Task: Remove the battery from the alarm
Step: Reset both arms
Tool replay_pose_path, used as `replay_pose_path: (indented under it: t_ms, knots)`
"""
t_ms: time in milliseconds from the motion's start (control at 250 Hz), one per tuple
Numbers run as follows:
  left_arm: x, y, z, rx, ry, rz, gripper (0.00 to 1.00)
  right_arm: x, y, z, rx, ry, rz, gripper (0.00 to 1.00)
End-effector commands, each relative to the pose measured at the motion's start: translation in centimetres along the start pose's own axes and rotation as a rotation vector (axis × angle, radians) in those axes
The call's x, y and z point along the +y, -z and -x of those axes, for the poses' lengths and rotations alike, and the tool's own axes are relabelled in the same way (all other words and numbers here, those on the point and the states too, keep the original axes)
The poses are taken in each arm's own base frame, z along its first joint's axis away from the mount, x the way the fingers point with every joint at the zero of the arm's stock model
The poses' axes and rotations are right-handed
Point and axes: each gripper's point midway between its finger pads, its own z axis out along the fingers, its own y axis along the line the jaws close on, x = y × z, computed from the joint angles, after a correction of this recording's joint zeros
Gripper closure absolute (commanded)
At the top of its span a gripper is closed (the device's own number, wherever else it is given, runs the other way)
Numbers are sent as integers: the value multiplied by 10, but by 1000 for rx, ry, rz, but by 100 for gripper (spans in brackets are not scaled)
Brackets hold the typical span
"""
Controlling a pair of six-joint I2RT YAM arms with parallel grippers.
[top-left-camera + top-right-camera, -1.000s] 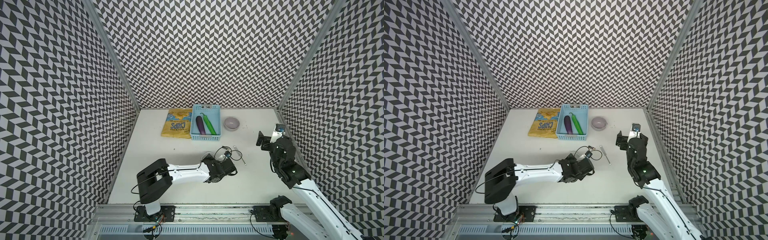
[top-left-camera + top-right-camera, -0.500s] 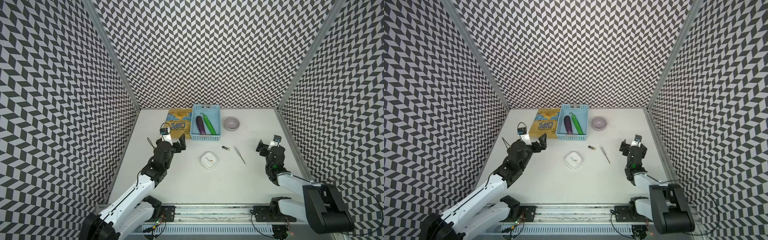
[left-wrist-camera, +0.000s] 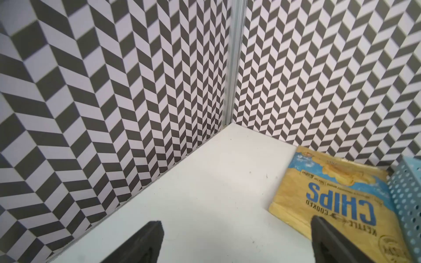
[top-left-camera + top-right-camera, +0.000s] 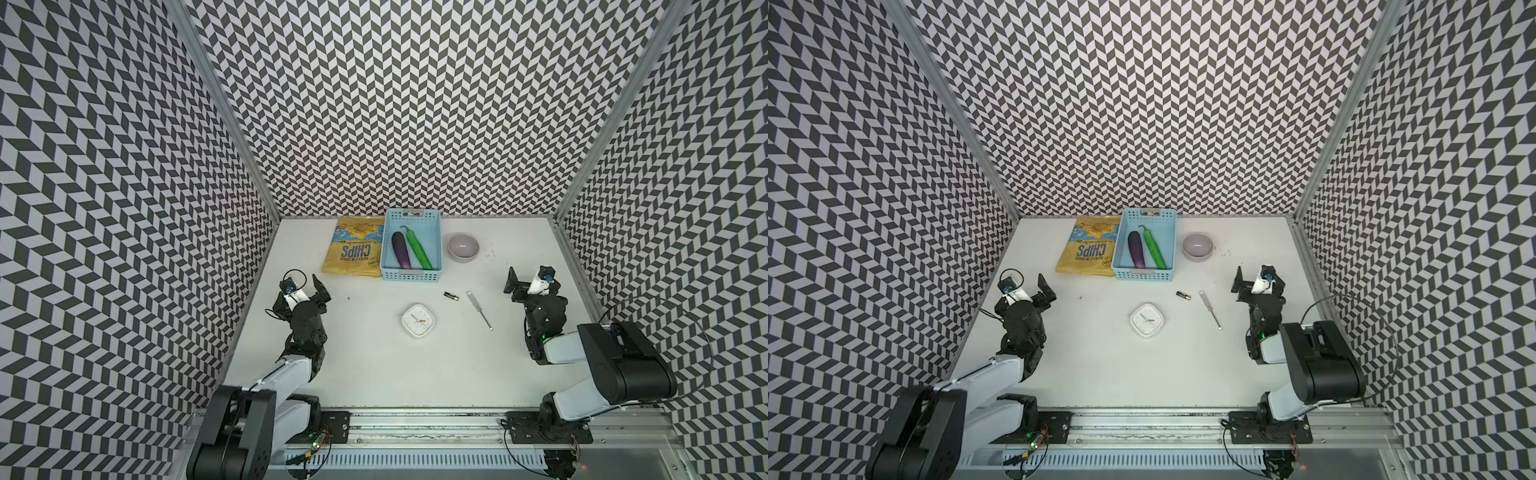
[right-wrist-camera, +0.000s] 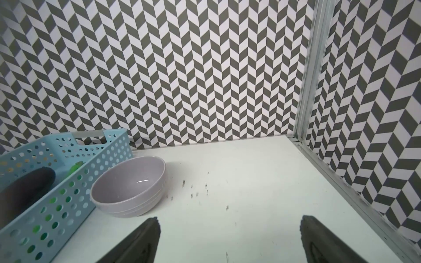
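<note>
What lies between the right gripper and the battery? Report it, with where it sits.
The screwdriver lies flat on the table between the open right gripper and the battery, its clear handle end nearest the battery, apart from it. Nothing else visible intervenes; the alarm sits off that line.

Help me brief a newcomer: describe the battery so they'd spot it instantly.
Find the blue basket at the back of the table. In front of it, between the alarm and the screwdriver, lies the battery. Only it is short, black, gold-ended.
</note>
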Motion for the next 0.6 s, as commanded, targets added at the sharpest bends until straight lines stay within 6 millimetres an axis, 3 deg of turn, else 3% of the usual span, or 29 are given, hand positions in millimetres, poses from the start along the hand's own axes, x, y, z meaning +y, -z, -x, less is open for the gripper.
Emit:
replay_pose_path:
  t_ms: [0,140,337,597]
  knots:
    - [-16,-8,22,-129,-19,-56,0,-3,-1,3,-6,-5,-22,1]
    - [-40,-9,7,-145,-83,-194,0,-1,-1,2,0,1,-15,1]
    - [-34,-30,-7,-48,-35,-192,0,-1,-1,2,2,2,-15,0]
    - [-34,-29,-6,-61,-45,-188,0,-2,-1,2,2,3,-16,0]
